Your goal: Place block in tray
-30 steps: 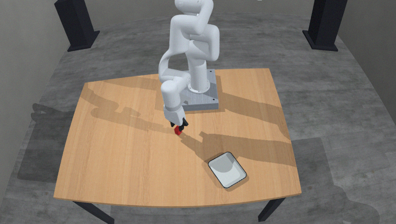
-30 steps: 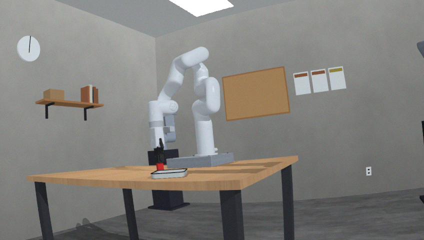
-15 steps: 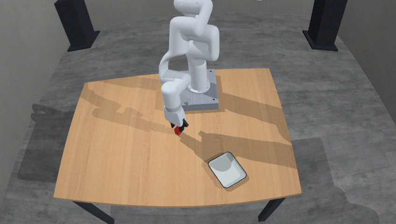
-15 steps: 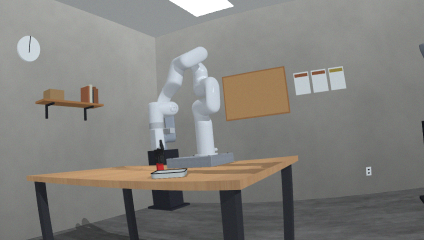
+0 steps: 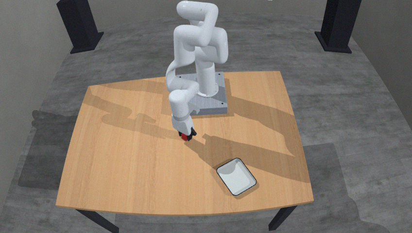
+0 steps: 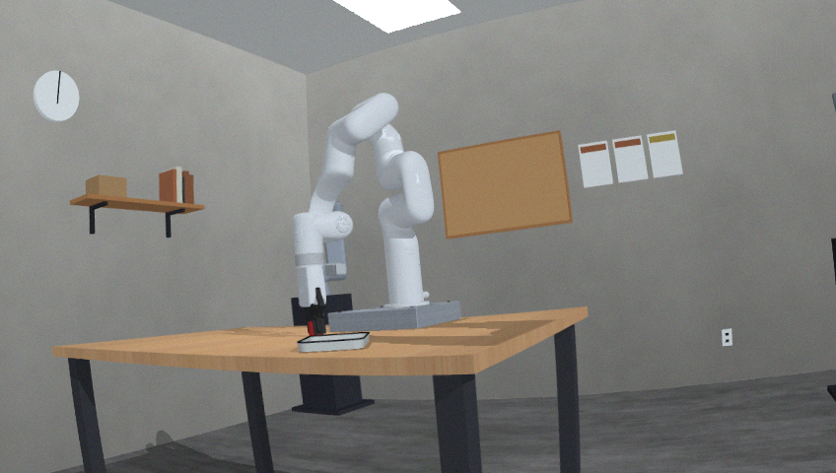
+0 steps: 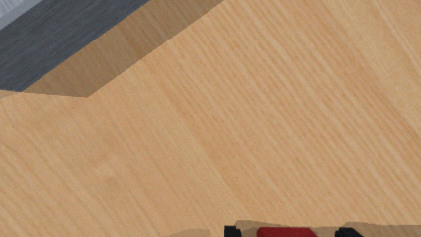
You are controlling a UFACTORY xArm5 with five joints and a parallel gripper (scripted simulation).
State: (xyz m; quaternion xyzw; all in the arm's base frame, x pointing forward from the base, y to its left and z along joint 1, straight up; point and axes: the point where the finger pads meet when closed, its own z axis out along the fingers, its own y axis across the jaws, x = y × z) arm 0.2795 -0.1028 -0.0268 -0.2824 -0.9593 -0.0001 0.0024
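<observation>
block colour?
Red block, between the gripper fingers; clearest in the top view.

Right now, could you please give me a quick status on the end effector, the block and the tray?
End effector open, lowered around red block, not gripping. Block on table, outside white tray. Nothing between block and tray.

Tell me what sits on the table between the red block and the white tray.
Nothing but bare wood crossed by the arm's shadow, as the top view shows. The red block sits between the pincer fingers, well apart from the white tray.
</observation>
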